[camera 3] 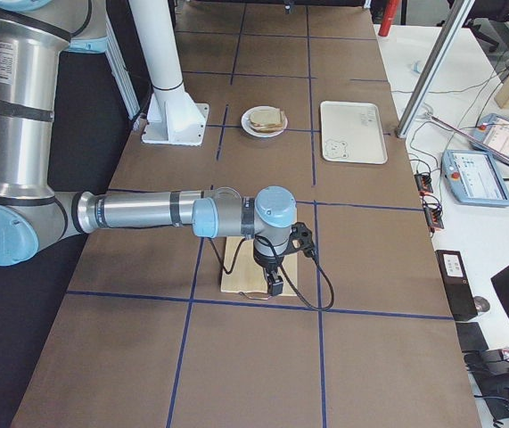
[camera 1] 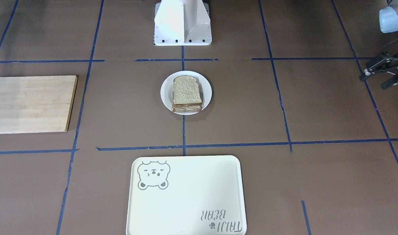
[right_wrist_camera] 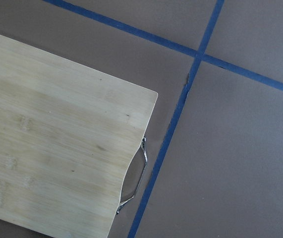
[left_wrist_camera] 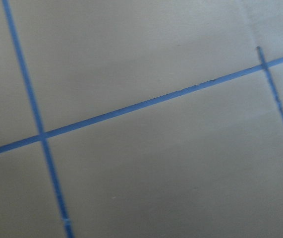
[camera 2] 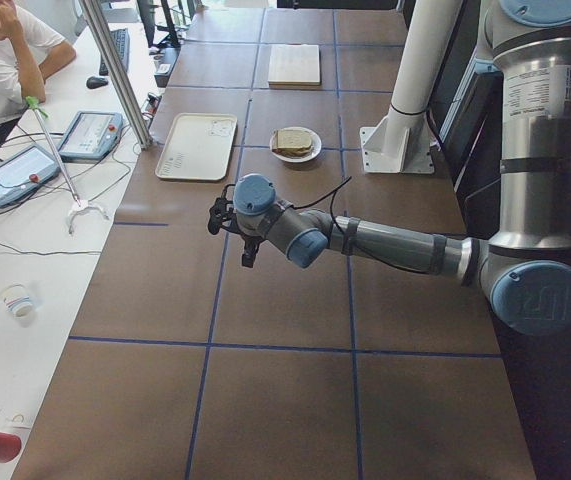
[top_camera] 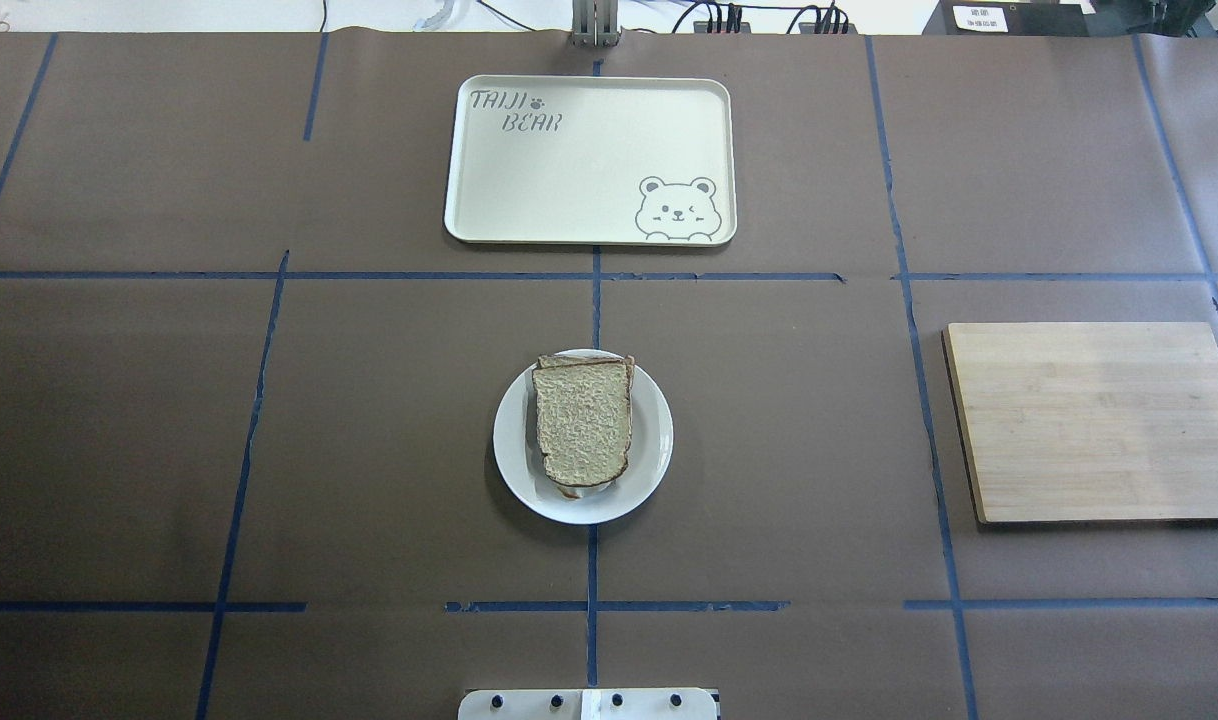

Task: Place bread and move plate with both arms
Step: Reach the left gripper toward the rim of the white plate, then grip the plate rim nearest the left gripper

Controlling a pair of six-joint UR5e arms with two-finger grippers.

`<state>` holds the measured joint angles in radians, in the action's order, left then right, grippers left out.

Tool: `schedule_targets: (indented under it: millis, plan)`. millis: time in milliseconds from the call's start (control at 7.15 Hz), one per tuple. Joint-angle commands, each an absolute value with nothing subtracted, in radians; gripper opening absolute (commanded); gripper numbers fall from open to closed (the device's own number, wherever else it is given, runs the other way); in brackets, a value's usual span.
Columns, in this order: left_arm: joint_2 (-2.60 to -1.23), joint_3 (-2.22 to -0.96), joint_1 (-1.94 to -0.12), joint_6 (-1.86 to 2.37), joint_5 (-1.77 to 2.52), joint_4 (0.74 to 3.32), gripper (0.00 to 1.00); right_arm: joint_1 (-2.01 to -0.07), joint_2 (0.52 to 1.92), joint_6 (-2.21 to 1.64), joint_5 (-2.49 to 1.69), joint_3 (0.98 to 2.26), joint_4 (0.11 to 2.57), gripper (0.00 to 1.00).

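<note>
The white plate (top_camera: pixel 653 440) sits at the table's middle, with a slice of bread (top_camera: pixel 582 428) lying on top of another slice on it; both also show in the front view, the plate (camera 1: pixel 206 94) and the bread (camera 1: pixel 187 92). My left gripper (camera 1: pixel 372 82) hovers over bare table far out on my left, its jaws apart and empty; it also shows in the exterior left view (camera 2: pixel 233 235). My right gripper (camera 3: pixel 275 281) shows only in the exterior right view, well above the outer end of the wooden board (camera 3: pixel 236 278); I cannot tell whether it is open.
A cream bear tray (top_camera: pixel 529 180) lies beyond the plate at the far side. A wooden cutting board (top_camera: pixel 1094 420) with a metal handle (right_wrist_camera: pixel 136 178) lies on my right. The white pedestal (camera 1: pixel 182 23) stands at the near edge. Blue tape lines cross the brown table.
</note>
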<state>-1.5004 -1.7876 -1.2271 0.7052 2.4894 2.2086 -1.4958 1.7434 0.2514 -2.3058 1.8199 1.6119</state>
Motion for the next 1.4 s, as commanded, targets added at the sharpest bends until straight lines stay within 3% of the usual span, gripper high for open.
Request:
schedule_targets:
  millis: [0, 699, 1119, 1259]
  plan:
    - [-1.557, -1.781, -0.933, 1.290, 2.261, 2.558, 1.00, -1.499, 1.747, 0.229, -2.307, 1.819, 1.611, 1.00]
    - [-1.748, -1.761, -0.412, 1.721, 1.668, 2.745, 1.00, -1.499, 1.749, 0.224, -2.307, 1.819, 1.611, 1.00]
    - [-1.888, -1.521, -0.287, 1.808, 1.476, 3.008, 0.98, -1.499, 1.749, 0.221, -2.307, 1.819, 1.611, 1.00]
    - [-1.890, -1.510, -0.287, 1.810, 1.476, 3.008, 0.94, -1.499, 1.749, 0.221, -2.307, 1.819, 1.611, 1.00]
